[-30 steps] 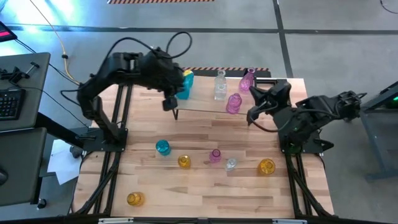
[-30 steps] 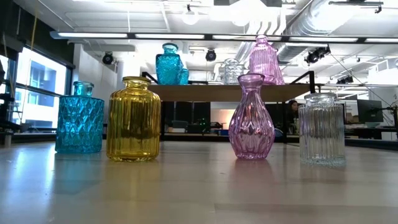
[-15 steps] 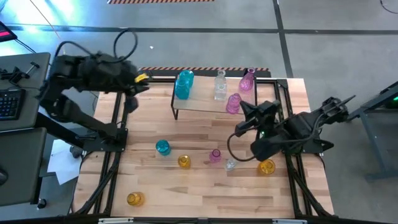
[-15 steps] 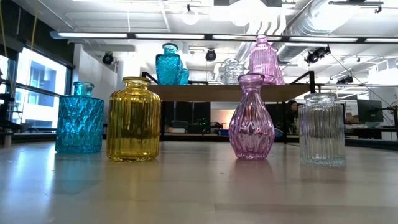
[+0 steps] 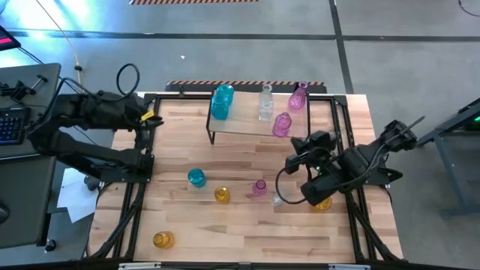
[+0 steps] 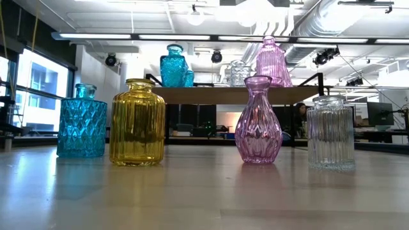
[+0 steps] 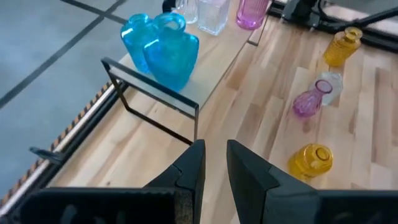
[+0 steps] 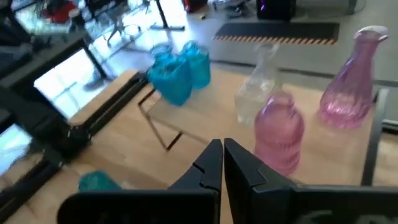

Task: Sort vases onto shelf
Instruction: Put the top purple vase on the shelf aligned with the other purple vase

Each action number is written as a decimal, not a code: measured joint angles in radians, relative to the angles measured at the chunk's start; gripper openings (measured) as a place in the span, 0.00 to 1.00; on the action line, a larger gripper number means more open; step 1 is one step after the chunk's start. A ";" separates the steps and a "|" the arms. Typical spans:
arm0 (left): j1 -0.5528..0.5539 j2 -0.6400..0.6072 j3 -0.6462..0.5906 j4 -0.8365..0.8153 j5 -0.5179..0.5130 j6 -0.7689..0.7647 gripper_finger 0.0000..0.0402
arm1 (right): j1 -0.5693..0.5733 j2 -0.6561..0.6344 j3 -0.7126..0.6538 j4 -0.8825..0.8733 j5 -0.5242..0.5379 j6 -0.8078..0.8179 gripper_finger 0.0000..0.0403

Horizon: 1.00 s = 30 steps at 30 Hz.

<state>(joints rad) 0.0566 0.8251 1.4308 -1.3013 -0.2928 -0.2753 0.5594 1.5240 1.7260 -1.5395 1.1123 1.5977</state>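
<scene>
The shelf (image 5: 247,126) stands at the table's far side and carries two teal vases (image 7: 165,50), a clear bottle (image 5: 265,103) and two pink vases (image 5: 298,96) (image 5: 282,124). On the tabletop stand a teal vase (image 5: 196,178), an amber one (image 5: 222,195), a pink one (image 5: 259,187), a clear one (image 5: 278,198) and two more amber ones (image 5: 321,201) (image 5: 163,240). My left gripper (image 5: 156,120) is drawn back at the table's far-left corner, open by a narrow gap (image 7: 215,163), holding nothing. My right gripper (image 5: 298,144) hovers just near of the shelf's right end, shut (image 8: 222,155) and empty.
The low view shows the front row of a teal vase (image 6: 82,121), an amber vase (image 6: 137,122), a pink vase (image 6: 258,121) and a clear vase (image 6: 330,132), with the shelf (image 6: 236,94) behind. Bare board lies along the near edge (image 5: 247,244). A desk with a keyboard (image 5: 11,124) stands off the left.
My left arm has pulled away from the shelf's left end toward the table's far-left corner, leaving the teal vase standing on the shelf. My right arm has folded back from the shelf's right end toward the near side.
</scene>
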 joint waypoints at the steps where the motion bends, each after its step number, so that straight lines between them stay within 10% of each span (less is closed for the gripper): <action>1: 0.000 -0.023 -0.029 0.016 0.000 -0.002 0.14 | 0.000 0.009 0.000 0.016 -0.012 -0.009 0.00; 30: 0.001 -0.126 -0.176 0.096 0.025 -0.037 0.14 | -0.014 0.408 -0.002 0.055 0.119 0.430 0.00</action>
<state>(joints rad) 0.0574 0.6994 1.2552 -1.2049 -0.2680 -0.3119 0.5457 1.9322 1.7236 -1.4846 1.2312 2.0281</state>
